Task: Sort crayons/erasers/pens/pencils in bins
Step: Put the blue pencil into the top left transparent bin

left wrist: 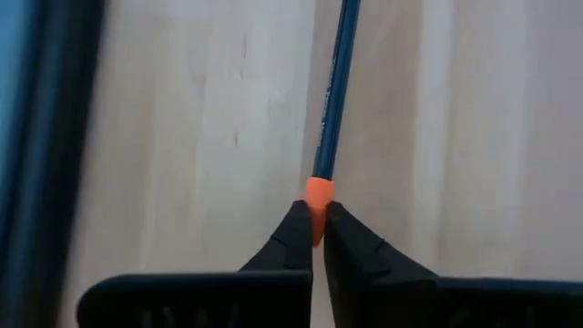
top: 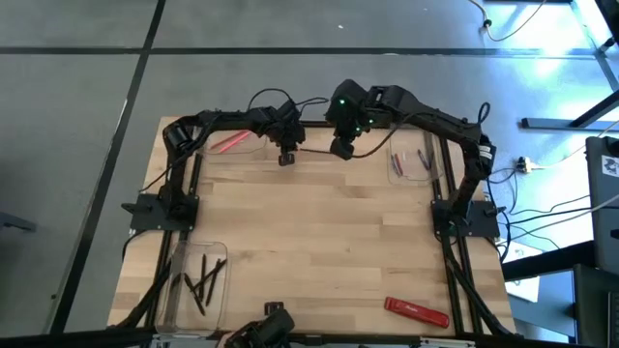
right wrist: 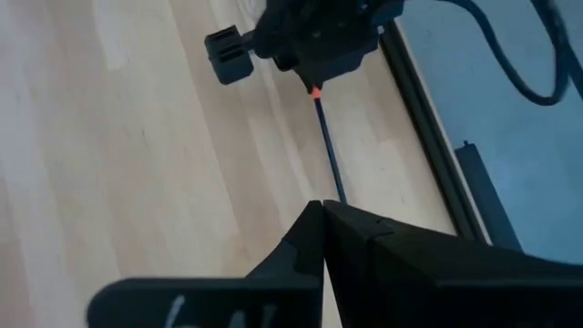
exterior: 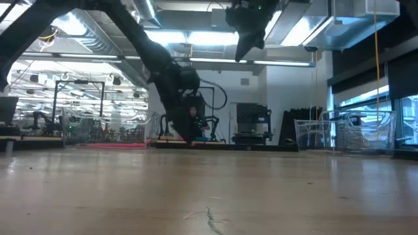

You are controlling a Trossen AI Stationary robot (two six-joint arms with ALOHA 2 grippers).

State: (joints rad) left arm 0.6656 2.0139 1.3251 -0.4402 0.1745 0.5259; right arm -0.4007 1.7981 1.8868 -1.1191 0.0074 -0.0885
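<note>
A thin dark blue pen (left wrist: 332, 100) with an orange end lies along the wooden table near its far edge; it also shows in the right wrist view (right wrist: 326, 137). My left gripper (left wrist: 314, 214) is shut on the pen's orange end, low at the table (top: 287, 157). My right gripper (right wrist: 323, 208) is shut and hangs high above the table (exterior: 243, 52), over the pen's other end (top: 340, 150). Red-pink crayons (top: 229, 143) lie in the far-left clear bin. Dark pencils (top: 203, 278) lie in the near-left bin (top: 179, 253). My left gripper pinches the pen's orange end (left wrist: 319, 189) between its two fingertips. The fingers lie along the pen, which runs straight on away from them over the table. Whether the pen rests on the wood or is lifted, I cannot tell.
A third clear bin (top: 437, 166) at the far right holds a few small sticks. A flat red bar (top: 418, 311) lies near the front right. Black arm frames stand along both sides of the table. The middle of the table is bare wood.
</note>
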